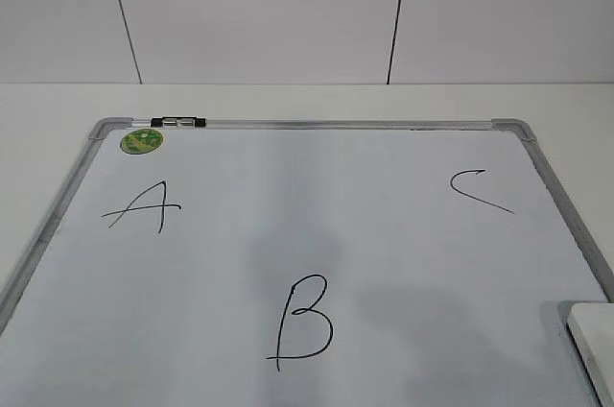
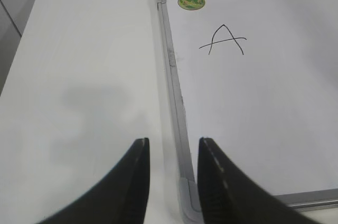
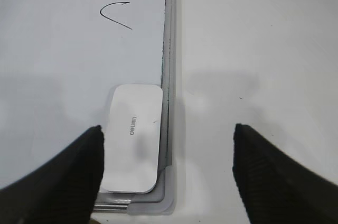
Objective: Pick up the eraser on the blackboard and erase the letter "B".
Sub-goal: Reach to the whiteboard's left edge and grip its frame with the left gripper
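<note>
The blackboard is a white board with a silver frame, lying flat on the table. The letter "B" is drawn in black at its near middle. The eraser, a white rounded block, lies in the board's near right corner; its edge shows in the exterior view. My right gripper is open wide above that corner, its left finger beside the eraser, touching nothing. My left gripper is open and empty above the board's near left corner. Neither gripper shows in the exterior view.
A black "A" is at the board's left and a "C" at its right. A round green sticker and a small clip sit at the far left corner. White table surrounds the board; a wall stands behind.
</note>
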`<action>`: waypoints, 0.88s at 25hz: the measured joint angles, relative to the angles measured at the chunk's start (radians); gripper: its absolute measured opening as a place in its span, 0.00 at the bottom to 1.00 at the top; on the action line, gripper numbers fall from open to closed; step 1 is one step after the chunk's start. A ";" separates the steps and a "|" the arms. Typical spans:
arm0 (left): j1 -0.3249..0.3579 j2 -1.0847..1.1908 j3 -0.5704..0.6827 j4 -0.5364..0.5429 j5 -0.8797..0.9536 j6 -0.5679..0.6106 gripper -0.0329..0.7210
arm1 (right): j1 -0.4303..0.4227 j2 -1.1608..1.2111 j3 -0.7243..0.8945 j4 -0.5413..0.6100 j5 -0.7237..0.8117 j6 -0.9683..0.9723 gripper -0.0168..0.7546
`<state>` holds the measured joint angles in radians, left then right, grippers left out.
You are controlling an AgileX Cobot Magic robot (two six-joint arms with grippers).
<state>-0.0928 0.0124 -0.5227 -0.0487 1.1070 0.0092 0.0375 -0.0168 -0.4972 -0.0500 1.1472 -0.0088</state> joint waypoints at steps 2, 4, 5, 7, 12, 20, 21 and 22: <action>0.000 0.000 0.000 0.000 0.000 0.000 0.36 | 0.000 0.000 0.000 0.000 0.000 0.000 0.78; 0.000 0.000 0.000 0.000 0.000 0.000 0.36 | 0.000 0.000 0.000 0.000 0.000 0.000 0.78; 0.000 0.000 0.000 0.000 0.000 0.000 0.36 | 0.000 0.000 0.000 0.000 0.000 0.000 0.78; 0.000 0.000 0.000 0.000 0.000 0.000 0.36 | 0.000 0.000 0.000 0.000 0.000 0.000 0.78; 0.000 0.000 0.000 0.000 0.000 0.000 0.36 | 0.000 0.000 0.000 0.000 0.000 0.000 0.78; 0.000 0.000 0.000 0.000 0.000 0.000 0.36 | 0.000 0.000 0.000 0.000 0.000 0.000 0.78; 0.000 0.000 0.000 0.000 0.000 0.000 0.36 | 0.000 0.000 0.000 0.002 0.003 0.002 0.78; 0.000 0.000 0.000 0.000 0.000 0.000 0.36 | 0.000 0.000 -0.002 0.004 0.010 0.009 0.78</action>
<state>-0.0928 0.0124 -0.5227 -0.0487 1.1070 0.0092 0.0375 -0.0168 -0.4994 -0.0462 1.1573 0.0000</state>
